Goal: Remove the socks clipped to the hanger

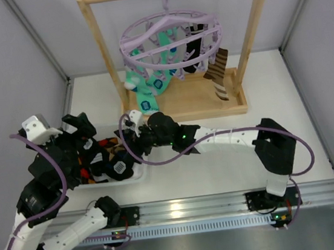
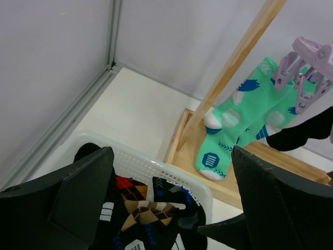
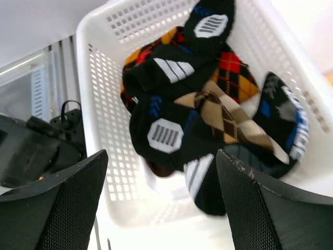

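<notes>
White tabletop (image 1: 220,161) is carrying a basket (image 3: 104,104); several socks (image 3: 208,109) are lying in it, just below the left pincer (image 2: 171,177) and right pincer (image 3: 161,203), both gaping empty. Beyond them, mint, black and striped ones are hanging clipped on the hanger (image 2: 310,52), so I'm guessing about half remain.

Left gripper (image 2: 171,205): jaws wide apart, nothing held. Right gripper (image 3: 162,208): jaws wide apart, empty, reaching leftward close beside the left gripper.
</notes>
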Tool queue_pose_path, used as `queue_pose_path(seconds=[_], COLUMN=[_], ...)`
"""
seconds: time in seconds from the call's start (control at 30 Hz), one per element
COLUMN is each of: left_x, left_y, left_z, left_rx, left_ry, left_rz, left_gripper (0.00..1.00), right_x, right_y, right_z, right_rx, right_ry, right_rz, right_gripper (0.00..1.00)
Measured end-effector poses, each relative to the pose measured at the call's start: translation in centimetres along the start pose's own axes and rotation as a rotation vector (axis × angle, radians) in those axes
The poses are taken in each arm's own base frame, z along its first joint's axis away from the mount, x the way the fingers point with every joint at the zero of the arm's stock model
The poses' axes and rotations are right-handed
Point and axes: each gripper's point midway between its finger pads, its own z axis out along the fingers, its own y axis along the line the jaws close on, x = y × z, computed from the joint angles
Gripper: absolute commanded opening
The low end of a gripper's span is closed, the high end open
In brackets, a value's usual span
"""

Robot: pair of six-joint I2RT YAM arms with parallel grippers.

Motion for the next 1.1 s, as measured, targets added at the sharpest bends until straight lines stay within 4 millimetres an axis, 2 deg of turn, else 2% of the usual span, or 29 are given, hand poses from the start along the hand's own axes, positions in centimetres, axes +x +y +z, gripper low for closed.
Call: queue_pose_path(seconds=[0.13, 0.27, 0.43, 0.6, 0.7, 0.83, 0.97, 1.1], left_x=[0.8, 3.2, 9.1, 15.5, 18.4, 21.1, 22.6, 23.7], left_y=[-1.5, -4.1, -8.2, -11.5, -13.1, -13.5, -13.4, -13.5], left_z=[0.2, 0.8, 2.5, 4.8, 7.3, 11.0, 14.2, 17.0], left_rx=[0.052, 0.121, 0.202, 0.255, 0.241, 0.167, 0.117, 0.085], left_ry=[0.033, 0.096, 0.191, 0.266, 0.297, 0.311, 0.285, 0.253], left_rz=[-0.006, 0.016, 0.088, 0.178, 0.214, 0.252, 0.257, 0.257], left_gripper=[0.98, 0.98, 0.98, 0.99, 0.98, 0.98, 0.98, 0.98], right_x=[-0.5, -1.7, -3.0, -2.4, -1.7, -0.6, -0.1, 0.4], right_y=[-0.7, -1.8, -4.4, -5.6, -5.6, -5.5, -5.4, -5.7], right_z=[-3.8, -9.5, -17.1, -23.6, -25.8, -27.7, -28.8, -29.0], right_rx=[0.084, 0.174, 0.323, 0.44, 0.472, 0.499, 0.515, 0.527], right_ry=[-0.034, -0.111, -0.224, -0.308, -0.328, -0.332, -0.337, -0.328], right_rz=[-0.01, -0.012, 0.001, 0.016, 0.019, 0.022, 0.017, 0.016], right_gripper=[0.83, 0.88, 0.98, 0.99, 0.99, 0.99, 0.99, 0.99])
